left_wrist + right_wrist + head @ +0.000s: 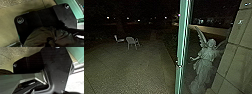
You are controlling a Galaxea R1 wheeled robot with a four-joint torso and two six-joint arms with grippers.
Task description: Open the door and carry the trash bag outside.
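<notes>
The paved yard (134,67) is opened to ahead and to the left of the green upright (183,45), the edge of the door or its frame; which cannot be told. The passage outside is judged to be the step in hand, with the line best held towards that open paving. Slow driving is called for, since the tiled wall (236,50) and the winged statue (205,62) are set on the right of the upright. The two chairs (131,42) are well apart, and little concern need be given to them yet.

By the base plate (47,16), clearance should be watched on the side of the green frame (73,12), as it is seen close by.

The trash bag (40,36) is seen creased and bunched above the plate, below the left wrist. It is best carried high and close in, so that it is not snagged on the small latch (178,65) or dragged.

Both wrists are judged to be held over the base, with their cameras turned down. Whether the left gripper is clenched on the bag cannot be told, nor can the state of the right gripper.
</notes>
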